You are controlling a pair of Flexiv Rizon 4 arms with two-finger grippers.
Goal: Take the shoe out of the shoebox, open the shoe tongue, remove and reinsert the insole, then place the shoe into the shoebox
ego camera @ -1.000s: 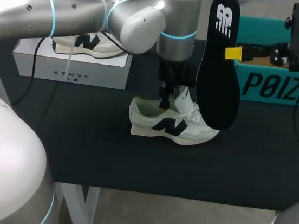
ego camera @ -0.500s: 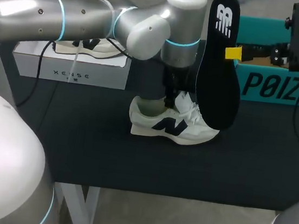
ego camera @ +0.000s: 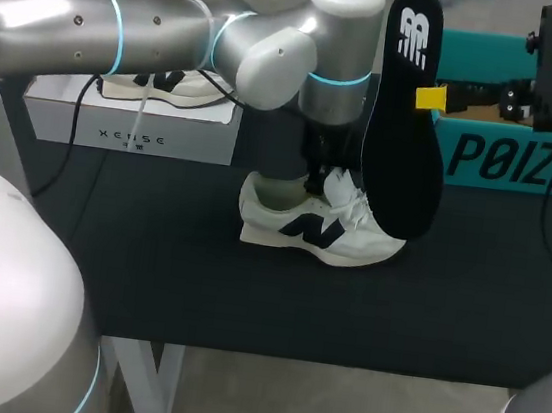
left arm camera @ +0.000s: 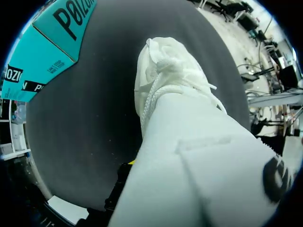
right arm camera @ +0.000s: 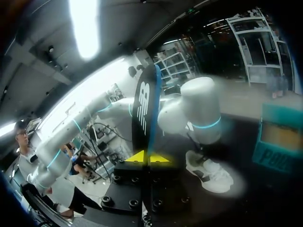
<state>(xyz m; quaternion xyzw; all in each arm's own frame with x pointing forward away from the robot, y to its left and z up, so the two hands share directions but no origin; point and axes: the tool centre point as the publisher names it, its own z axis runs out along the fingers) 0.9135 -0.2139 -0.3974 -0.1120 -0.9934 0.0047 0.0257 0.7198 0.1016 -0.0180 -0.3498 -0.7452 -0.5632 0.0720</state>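
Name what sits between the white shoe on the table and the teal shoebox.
In the head view the black insole, held upright in the right gripper, hangs there; the table beneath is bare.

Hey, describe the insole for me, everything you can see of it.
The insole is black, thin and foot-shaped, with a white logo near its upper end and a blue edge that shows in the right wrist view. It stands upright in the air, pinched from both sides partway up by the right gripper. Nothing else touches it; the shoe sits apart from it.
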